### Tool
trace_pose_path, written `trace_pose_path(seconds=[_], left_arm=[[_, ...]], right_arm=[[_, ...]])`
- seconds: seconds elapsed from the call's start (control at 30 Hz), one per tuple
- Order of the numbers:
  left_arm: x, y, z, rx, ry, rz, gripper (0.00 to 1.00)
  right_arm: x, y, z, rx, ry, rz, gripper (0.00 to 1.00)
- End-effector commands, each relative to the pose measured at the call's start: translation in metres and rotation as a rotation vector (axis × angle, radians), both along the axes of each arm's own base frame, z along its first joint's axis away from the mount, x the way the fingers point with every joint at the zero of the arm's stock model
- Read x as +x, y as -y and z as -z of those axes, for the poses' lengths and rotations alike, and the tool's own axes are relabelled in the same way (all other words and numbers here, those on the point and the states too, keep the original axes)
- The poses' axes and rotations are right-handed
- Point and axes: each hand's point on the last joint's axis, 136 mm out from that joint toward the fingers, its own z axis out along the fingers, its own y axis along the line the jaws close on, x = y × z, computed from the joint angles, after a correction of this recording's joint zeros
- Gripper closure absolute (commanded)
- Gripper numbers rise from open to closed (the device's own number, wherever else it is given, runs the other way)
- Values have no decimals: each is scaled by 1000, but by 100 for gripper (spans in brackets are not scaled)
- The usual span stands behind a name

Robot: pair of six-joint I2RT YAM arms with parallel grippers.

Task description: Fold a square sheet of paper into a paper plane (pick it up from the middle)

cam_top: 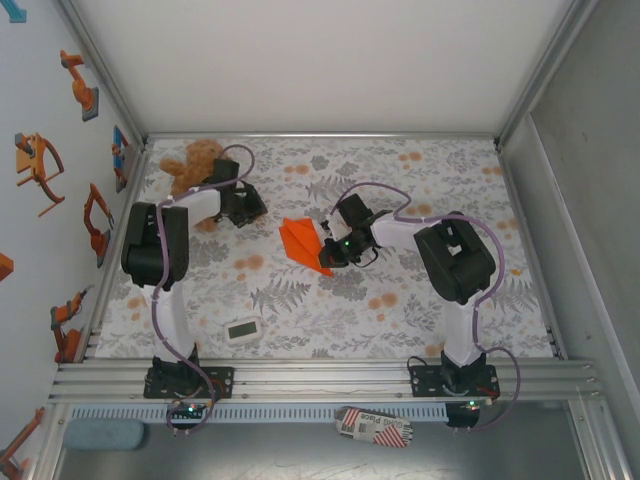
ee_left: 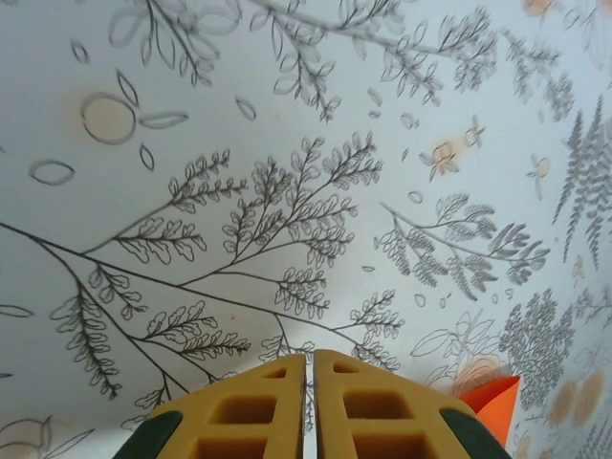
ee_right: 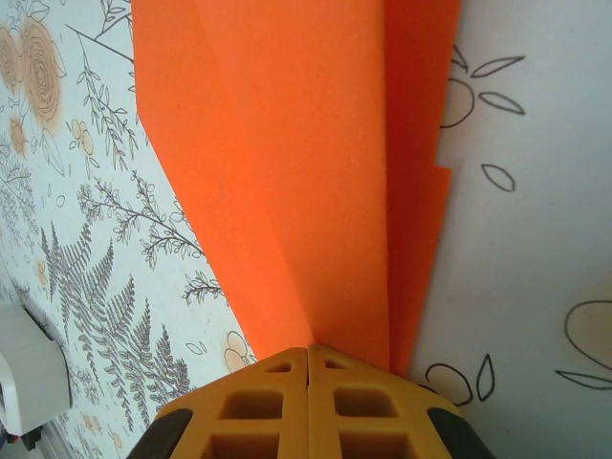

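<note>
Orange paper, folded into layered flaps, runs straight out from the tips of the right claw (ee_right: pixel 308 352). This is the paper plane (ee_right: pixel 287 163), and its narrow end sits in the seam where the two yellow pads meet. The pads are pressed flat together on it, with no gap to be seen. A sharp crease climbs away from the seam, and to the right of the claw the folded layers end in a stepped edge. From above, the right claw (cam_top: pixel 326 258) points toward the left arm, and the paper plane (cam_top: pixel 300 240) fans out beyond its tips over the flowered desk (cam_top: pixel 420 300).

The left claw (cam_top: pixel 250 208) is apart from the paper. Its pads (ee_left: pixel 411 406) are drawn together to a thin slit with nothing between them, above bare cloth. An orange corner of the paper plane (ee_left: pixel 492 406) peeks in just to the right of its fingers. A brown teddy bear (cam_top: pixel 195 160) lies just behind the left claw, near the desk's far corner. A small white timer (cam_top: pixel 243 328) lies on the desk on the near side of both claws, closer to the left arm's base.
</note>
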Motion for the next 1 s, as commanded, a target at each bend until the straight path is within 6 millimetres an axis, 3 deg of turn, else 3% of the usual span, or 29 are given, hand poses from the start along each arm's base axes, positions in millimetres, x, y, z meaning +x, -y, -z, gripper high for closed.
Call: trace_pose_path(seconds=[0.0, 0.13, 0.3, 0.43, 0.6, 0.97], left_arm=[[-12, 22, -46, -34, 75, 42, 89], [-42, 58, -60, -106, 117, 89, 89], [-76, 103, -49, -219, 88, 144, 90], [-87, 127, -38, -253, 64, 195, 90], [-91, 131, -17, -214, 14, 208, 91], [-92, 113, 20, -88, -62, 174, 92]], right_arm=[[-35, 43, 57, -243, -140, 6, 100], [-36, 43, 58, -244, -145, 5, 100], [-36, 42, 58, -242, -147, 8, 100], [-37, 42, 58, -239, -148, 7, 100], [-36, 41, 58, -233, -149, 12, 100], [-36, 37, 53, -210, -145, 11, 100]])
